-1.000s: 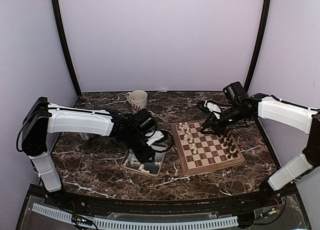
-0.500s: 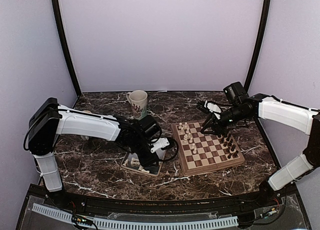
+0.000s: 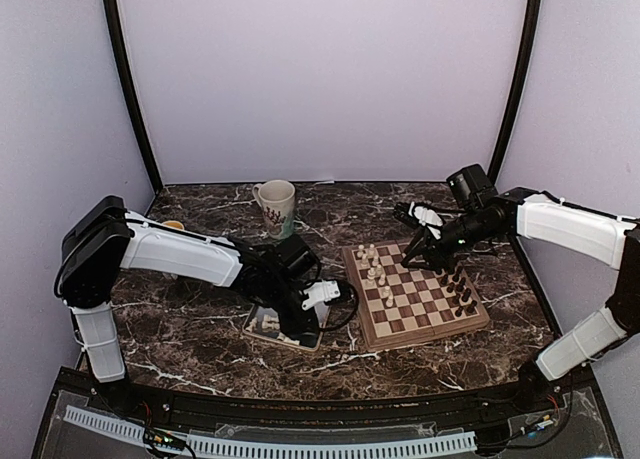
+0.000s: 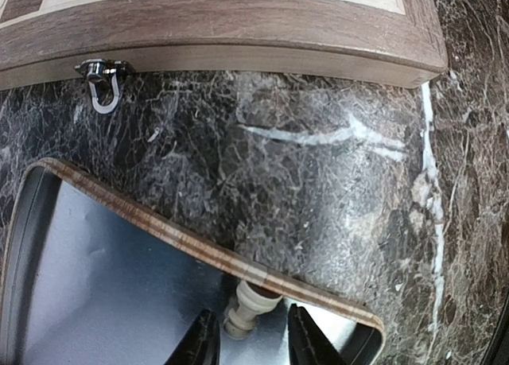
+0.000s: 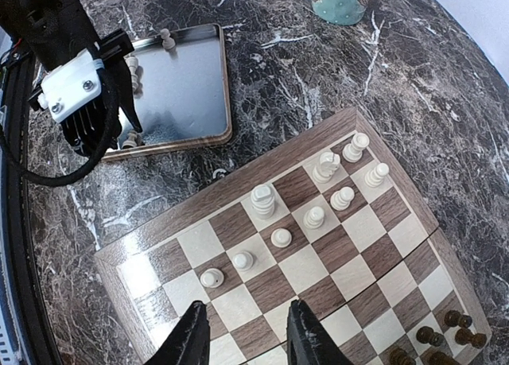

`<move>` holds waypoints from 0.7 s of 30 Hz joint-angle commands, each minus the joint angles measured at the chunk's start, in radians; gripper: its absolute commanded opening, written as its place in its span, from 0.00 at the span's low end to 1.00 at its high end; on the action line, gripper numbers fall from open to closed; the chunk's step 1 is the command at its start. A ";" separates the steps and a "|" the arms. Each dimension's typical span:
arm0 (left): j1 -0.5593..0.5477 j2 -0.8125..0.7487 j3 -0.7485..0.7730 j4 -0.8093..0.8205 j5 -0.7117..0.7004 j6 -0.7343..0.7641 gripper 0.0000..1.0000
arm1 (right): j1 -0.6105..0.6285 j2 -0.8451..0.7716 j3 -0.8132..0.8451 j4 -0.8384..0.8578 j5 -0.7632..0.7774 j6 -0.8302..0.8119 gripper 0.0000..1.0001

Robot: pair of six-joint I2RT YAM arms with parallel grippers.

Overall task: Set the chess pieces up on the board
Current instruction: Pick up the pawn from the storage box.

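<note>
1. My left hand [image 4: 253,345] hangs over a corner of the tray [image 4: 159,231], jaws apart on either side of a cream piece [image 4: 245,311], not yet pinching it.
2. The piece looks light, hard and smooth, apt to tip or slip. I judge the narrow stem under its head the place to pinch, gently.
3. My right hand [image 5: 248,337] hovers parted and empty above the board [image 5: 318,277] on the counter [image 4: 318,182], where other cream pieces [image 5: 262,199] stand.
</note>
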 commanded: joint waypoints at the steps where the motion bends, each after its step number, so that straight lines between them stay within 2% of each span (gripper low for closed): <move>1: 0.009 0.012 -0.027 0.023 0.014 0.041 0.31 | -0.003 0.000 -0.009 0.018 0.004 -0.012 0.34; 9: 0.009 0.022 -0.051 0.053 -0.020 0.068 0.32 | -0.003 0.007 -0.009 0.016 0.005 -0.014 0.34; 21: 0.008 -0.025 -0.022 -0.047 0.057 0.040 0.09 | -0.003 0.016 -0.005 0.011 0.001 -0.013 0.34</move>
